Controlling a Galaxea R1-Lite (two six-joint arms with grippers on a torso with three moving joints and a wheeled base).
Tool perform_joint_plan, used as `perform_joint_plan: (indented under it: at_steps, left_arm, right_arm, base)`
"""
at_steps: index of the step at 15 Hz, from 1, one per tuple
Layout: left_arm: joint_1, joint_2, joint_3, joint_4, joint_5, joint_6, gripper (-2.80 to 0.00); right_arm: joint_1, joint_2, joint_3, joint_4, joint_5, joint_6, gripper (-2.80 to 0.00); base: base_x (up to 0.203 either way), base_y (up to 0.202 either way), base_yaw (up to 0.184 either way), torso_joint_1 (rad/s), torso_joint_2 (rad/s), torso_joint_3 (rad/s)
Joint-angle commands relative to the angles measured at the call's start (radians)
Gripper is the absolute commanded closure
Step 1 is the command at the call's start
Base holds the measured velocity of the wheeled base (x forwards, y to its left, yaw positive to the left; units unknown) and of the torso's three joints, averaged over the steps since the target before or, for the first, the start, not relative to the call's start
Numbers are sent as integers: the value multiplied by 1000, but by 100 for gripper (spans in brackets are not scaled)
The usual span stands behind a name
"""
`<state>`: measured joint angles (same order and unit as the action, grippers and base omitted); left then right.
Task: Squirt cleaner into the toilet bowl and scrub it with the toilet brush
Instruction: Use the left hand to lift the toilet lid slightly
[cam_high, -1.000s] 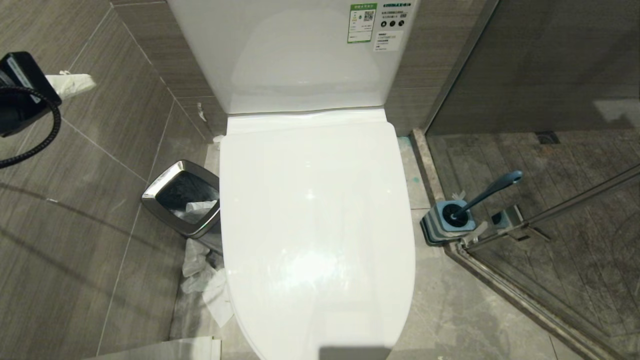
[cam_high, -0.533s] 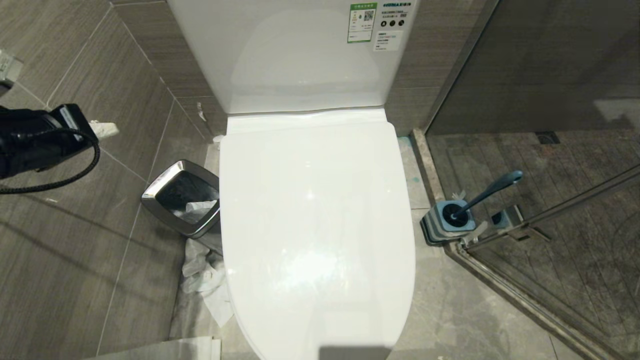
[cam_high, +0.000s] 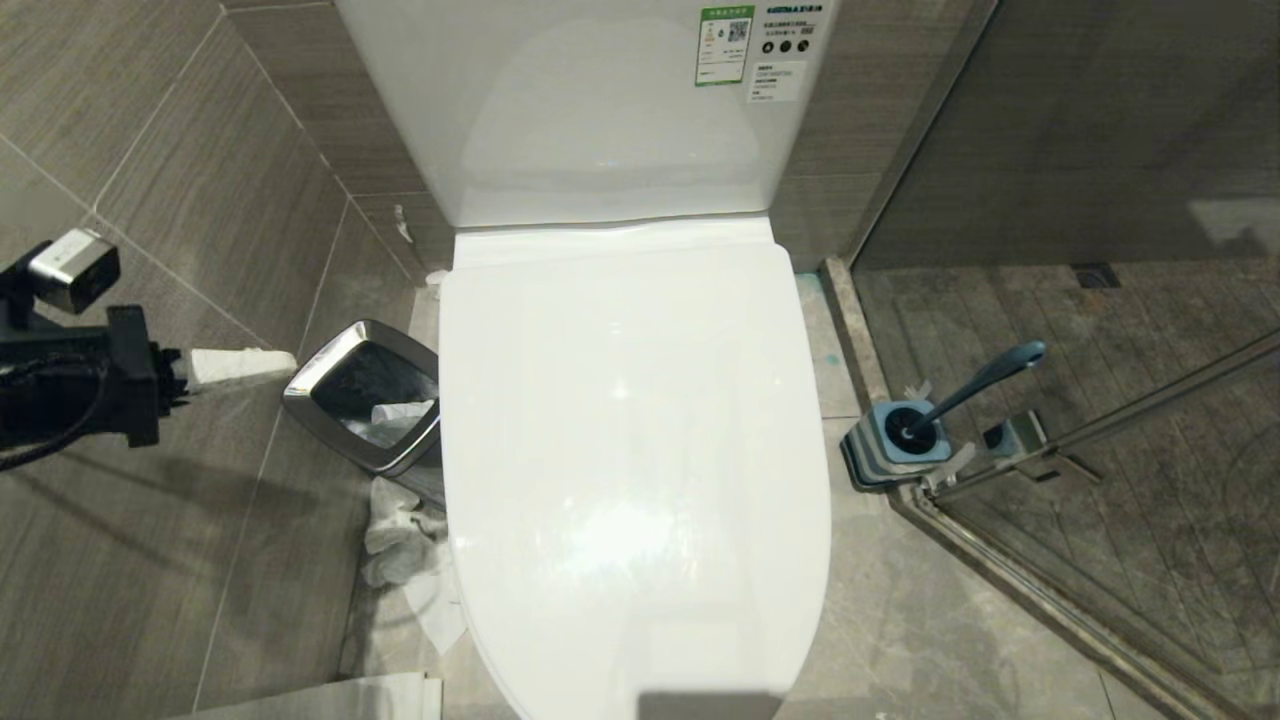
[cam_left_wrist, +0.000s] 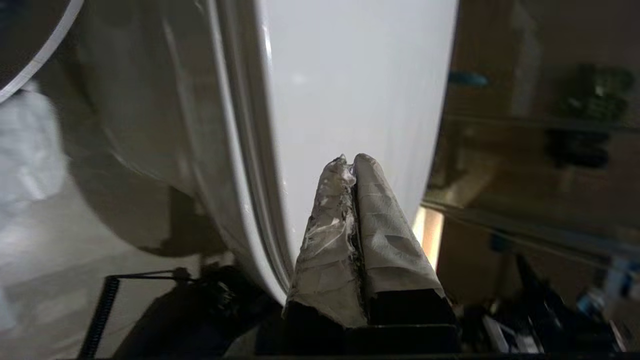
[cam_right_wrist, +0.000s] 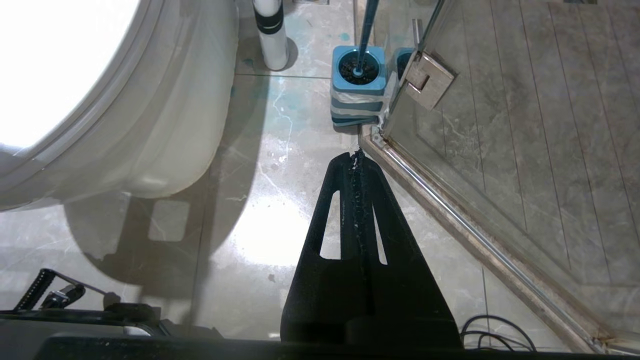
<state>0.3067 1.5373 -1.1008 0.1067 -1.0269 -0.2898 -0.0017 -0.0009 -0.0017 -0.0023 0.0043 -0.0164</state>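
Observation:
The toilet bowl fills the middle of the head view with its white lid down, so the basin is hidden. Standing in a blue-topped striped holder on the floor to its right is the toilet brush. My left gripper hovers left of the toilet beside the waste bin. Its white-wrapped fingers are pressed together on nothing and point at the toilet's side. My right gripper is shut and empty above the floor, just short of the brush holder. The cleaner is not recognisable.
A chrome-rimmed waste bin holding paper stands against the toilet's left side, with crumpled tissue on the floor beside it. A glass shower door with a metal sill bounds the right. A white cylinder with a dark band stands near the toilet's base.
My left arm has come down from the upper left and swung its gripper round to point slantwise down toward the toilet. Nothing else has moved.

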Motion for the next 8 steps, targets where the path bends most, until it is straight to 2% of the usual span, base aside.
perform_joint_plan:
  at_steps: [1, 3, 4, 6, 8]
  left_arm:
    - [20, 10, 117, -21, -93, 82, 0]
    - [22, 15, 220, -26, -109, 184, 0]
    - [23, 14, 271, -28, -112, 214, -280]
    - [24, 19, 346, -30, -130, 257, -280]
    - [19, 37, 356, -33, -190, 268, -280]
  right_arm:
    - [0, 1, 0, -1, 0, 0, 0]
    - [0, 1, 0, 0, 0, 0, 0]
    - [0, 1, 0, 1, 0, 0, 0]
    - [0, 1, 0, 0, 0, 0, 0]
    - [0, 1, 0, 1, 0, 0, 0]
  base:
    - [0, 0, 0, 0, 0, 0]
    - [0, 0, 0, 0, 0, 0]
    - [0, 0, 0, 0, 0, 0]
    - [0, 0, 0, 0, 0, 0]
    - [0, 0, 0, 0, 0, 0]
